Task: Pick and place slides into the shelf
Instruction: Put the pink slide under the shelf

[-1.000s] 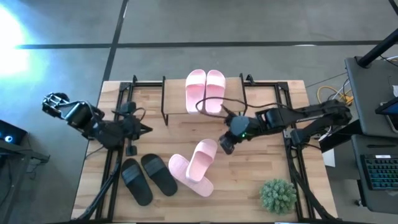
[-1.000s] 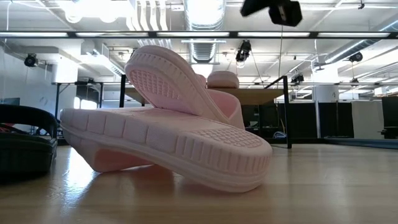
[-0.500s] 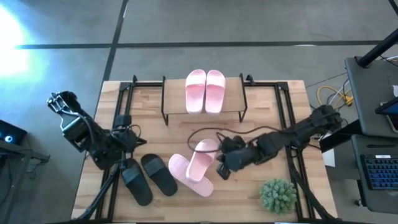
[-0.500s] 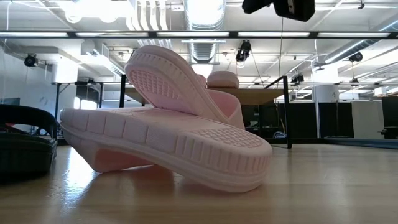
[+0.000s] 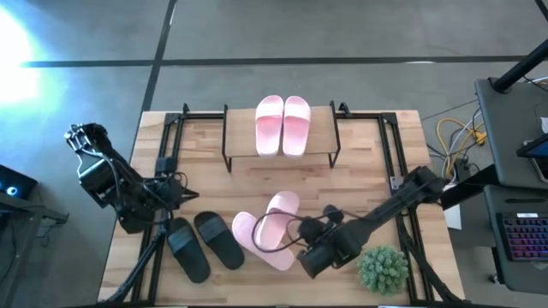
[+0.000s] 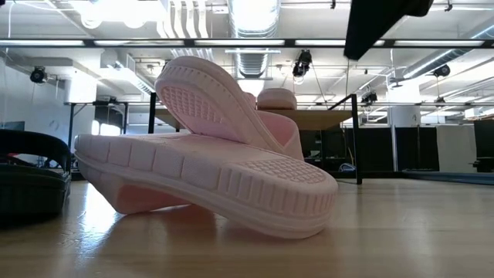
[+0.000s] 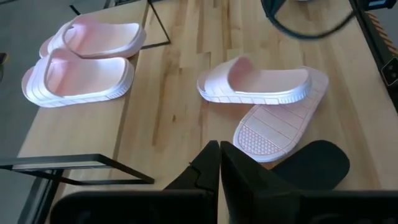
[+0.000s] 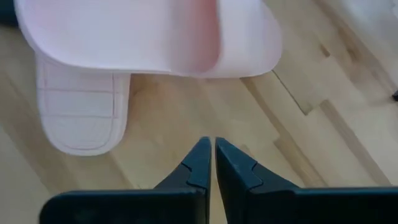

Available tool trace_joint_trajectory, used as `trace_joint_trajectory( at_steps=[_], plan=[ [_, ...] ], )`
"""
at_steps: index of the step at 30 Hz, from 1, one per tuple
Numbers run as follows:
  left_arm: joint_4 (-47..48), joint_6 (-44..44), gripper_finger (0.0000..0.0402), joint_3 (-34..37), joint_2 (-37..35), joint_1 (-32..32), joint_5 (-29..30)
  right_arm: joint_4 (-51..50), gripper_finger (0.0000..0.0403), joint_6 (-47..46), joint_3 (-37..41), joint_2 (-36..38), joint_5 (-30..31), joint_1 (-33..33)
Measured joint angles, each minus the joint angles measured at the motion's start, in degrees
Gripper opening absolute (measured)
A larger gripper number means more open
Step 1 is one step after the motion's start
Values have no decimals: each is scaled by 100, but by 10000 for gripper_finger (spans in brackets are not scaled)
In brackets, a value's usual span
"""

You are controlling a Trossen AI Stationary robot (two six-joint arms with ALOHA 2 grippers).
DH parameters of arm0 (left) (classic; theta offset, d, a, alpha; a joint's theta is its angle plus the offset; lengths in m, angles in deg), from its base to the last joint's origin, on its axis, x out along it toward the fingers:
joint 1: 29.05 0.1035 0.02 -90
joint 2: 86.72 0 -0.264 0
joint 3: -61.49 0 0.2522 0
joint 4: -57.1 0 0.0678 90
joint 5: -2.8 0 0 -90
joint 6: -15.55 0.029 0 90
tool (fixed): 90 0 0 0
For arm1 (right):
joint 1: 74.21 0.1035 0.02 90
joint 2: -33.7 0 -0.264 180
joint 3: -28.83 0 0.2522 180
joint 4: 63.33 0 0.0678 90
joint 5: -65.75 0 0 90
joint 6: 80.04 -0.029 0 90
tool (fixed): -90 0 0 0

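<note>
Two light pink slides lie side by side on the shelf's wood top at the table's far middle. On the table, one pink slide lies strap up with one end resting across a second pink slide that lies sole up; both fill the low view. Two black slides lie to their left. My right gripper is shut and empty, just right of the pink pair, pointing at it. My left gripper is shut and empty, just beyond the black slides.
A green plant ball sits at the near right corner, close to my right arm. Black frame rails run along the table's left and right sides. Bare wood lies between the shelf and the pink pair.
My right gripper has gone from in front of the shelf toward the table's near edge and now sits beside the pink pair on the table. My left gripper has shifted a little toward the near edge. The slides have kept still.
</note>
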Motion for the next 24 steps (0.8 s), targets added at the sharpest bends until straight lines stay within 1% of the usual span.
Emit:
trace_joint_trajectory(
  at_steps=[2,4,8,13,14,16,18,22,24],
  plan=[
    [26,89,0,0,-32,0,8,-17,28,9,-184,-241,-6,-18],
    [131,96,0,0,-47,0,79,-4,49,9,-419,-464,-8,-70],
    [411,50,0,4,-82,0,204,-97,113,157,-793,-738,42,-192],
    [513,39,0,12,-190,0,299,-466,192,153,-993,-861,593,-351],
    [514,35,0,14,-220,0,301,-448,203,136,-994,-870,595,-407],
    [513,17,0,24,-293,0,301,-195,217,200,-903,-867,266,-577],
    [512,-135,0,55,-371,0,348,237,224,519,-786,-865,-110,-730],
    [516,-495,0,160,-573,1,490,1152,226,1347,-595,-856,-58,-896],
    [511,-666,0,195,-662,0,492,1143,226,1507,-525,-856,-4,-1000]
  ],
)
